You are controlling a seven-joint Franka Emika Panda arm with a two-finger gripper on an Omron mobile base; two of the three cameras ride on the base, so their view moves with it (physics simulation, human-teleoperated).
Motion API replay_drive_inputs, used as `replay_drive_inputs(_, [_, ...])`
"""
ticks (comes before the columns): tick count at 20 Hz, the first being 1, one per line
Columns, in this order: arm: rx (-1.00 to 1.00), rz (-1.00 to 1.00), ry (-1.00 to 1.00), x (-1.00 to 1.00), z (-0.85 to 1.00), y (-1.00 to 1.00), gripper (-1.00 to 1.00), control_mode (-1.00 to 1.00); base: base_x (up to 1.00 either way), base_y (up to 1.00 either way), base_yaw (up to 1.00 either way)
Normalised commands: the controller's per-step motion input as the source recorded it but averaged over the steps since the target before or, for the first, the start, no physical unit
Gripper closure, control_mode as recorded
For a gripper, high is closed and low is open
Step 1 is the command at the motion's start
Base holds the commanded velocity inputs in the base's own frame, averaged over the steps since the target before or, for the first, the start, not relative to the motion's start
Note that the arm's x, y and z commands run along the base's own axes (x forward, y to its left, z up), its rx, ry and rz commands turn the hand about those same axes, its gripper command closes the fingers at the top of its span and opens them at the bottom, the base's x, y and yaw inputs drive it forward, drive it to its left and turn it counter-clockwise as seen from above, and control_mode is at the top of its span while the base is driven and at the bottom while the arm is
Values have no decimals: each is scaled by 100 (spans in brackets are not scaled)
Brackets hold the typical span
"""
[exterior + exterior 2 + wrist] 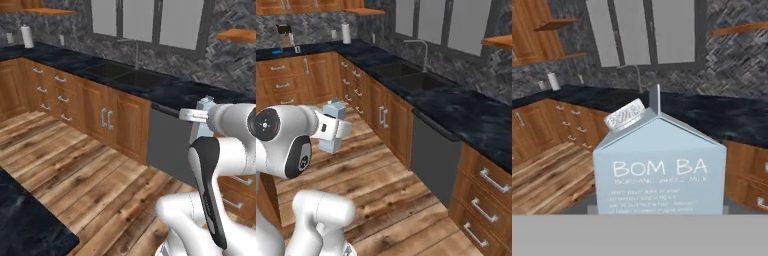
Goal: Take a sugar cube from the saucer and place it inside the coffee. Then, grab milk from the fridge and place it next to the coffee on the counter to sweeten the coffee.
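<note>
Milk [660, 167] carton sits right up against the hand camera, pinched in the gripper [332, 131] and held upright in mid-air above the wood floor [85, 172], near the counter [466, 112].

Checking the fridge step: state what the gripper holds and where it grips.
The gripper holds the milk, upright and off the floor. It seems to grip the carton's middle; the exact contact is hidden.

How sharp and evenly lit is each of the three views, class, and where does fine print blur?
Hand view: milk fills the foreground, big lettering sharp, small print smeared. Left base view: flat even light, counter matte, no glare. Right base view: soft, the coffee machine far off and blurry.
</note>
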Motion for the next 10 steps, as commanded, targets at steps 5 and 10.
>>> replay_drive_inputs(5, [0, 0, 0, 0, 0, 0, 100, 100, 100, 0, 47])
replay_drive_inputs(10, [0, 0, 0, 0, 0, 0, 100, 100, 100, 0, 49])
